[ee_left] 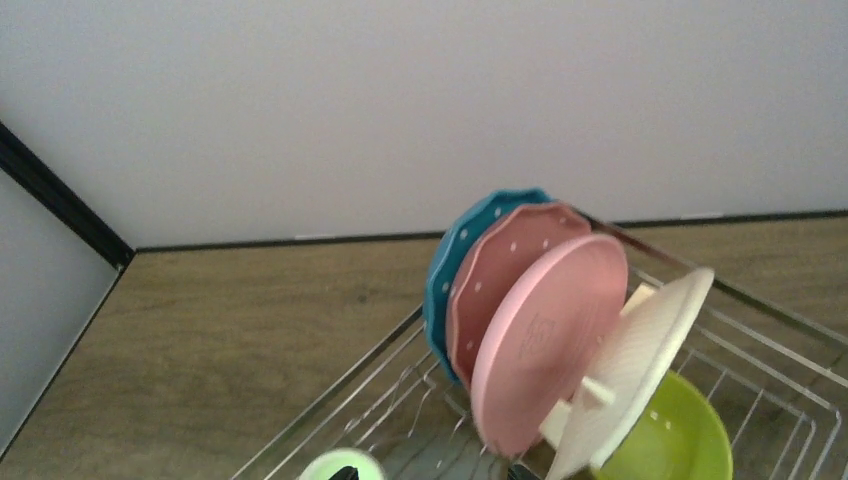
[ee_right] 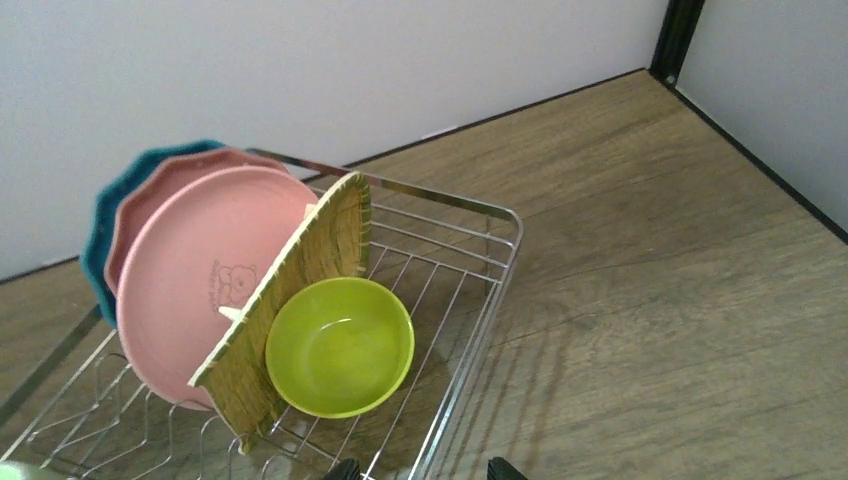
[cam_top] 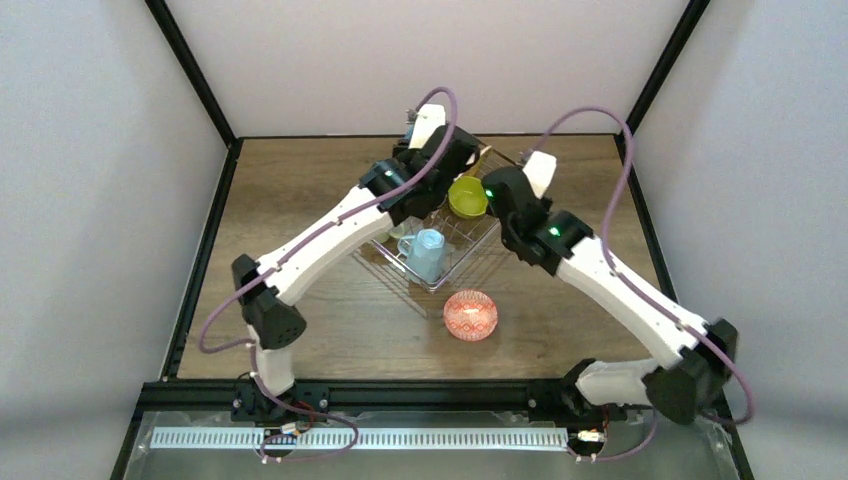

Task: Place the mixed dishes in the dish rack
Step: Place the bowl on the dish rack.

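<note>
We see the dish rack [cam_top: 386,262] standing mid-table, a shallow basket of thin, shiny wire. Both arms reach over its far end. The left arm [cam_top: 330,235] and right arm [cam_top: 610,275] stay apart above it, and from overhead the left one hides most of the plates.

The wrist views show four plates standing on edge in a tight row. At the back is the blue dotted plate [ee_left: 438,290] with its scalloped rim, then the pink dotted plate [ee_left: 500,262], also scalloped. Next comes the plain pink plate [ee_right: 185,290], smooth and matte, and last the woven tan plate [ee_right: 300,285], coarse and ribbed. The glossy, round lime bowl [ee_right: 340,345] sits tilted on its edge just in front of the woven plate, its hollow facing the right wrist camera.

Nearer the arm bases, the light blue mug [cam_top: 428,252] lies in the rack. Only the rim of the pale green mug [ee_left: 340,466] peeks in at the bottom of the left wrist view. The red-patterned bowl [cam_top: 470,315] sits on the wood-grain table [ee_right: 650,250], just outside the rack's near corner.

The left gripper [ee_left: 430,472] shows only its dark tips, spread apart and holding nothing. The right gripper [ee_right: 425,469] likewise hangs released over the rack's rim, with its tips apart. Pale walls [ee_left: 400,100] and a black frame [cam_top: 190,65] close in the table.
</note>
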You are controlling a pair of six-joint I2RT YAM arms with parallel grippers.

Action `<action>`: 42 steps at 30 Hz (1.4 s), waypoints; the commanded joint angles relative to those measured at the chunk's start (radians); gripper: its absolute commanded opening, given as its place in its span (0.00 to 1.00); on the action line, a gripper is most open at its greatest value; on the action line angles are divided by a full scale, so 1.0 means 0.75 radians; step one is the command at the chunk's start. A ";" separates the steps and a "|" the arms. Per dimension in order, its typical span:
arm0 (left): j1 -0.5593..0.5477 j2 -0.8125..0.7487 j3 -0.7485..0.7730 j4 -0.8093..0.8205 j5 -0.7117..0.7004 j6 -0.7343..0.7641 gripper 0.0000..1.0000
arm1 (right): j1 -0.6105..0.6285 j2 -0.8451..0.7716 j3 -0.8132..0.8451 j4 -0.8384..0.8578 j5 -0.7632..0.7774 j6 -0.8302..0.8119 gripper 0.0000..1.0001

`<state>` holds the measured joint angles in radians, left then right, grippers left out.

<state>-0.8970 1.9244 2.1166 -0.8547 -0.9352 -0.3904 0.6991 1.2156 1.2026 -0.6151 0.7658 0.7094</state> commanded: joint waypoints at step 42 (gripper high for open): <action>0.078 -0.154 -0.320 0.038 0.420 -0.178 0.85 | -0.417 1.343 1.170 0.062 -0.666 -0.338 0.69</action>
<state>-0.8436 1.7836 1.8957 -0.8394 -0.6395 -0.4988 0.3920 2.1929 2.0499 -0.5724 0.3038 0.4671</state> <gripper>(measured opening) 0.847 0.685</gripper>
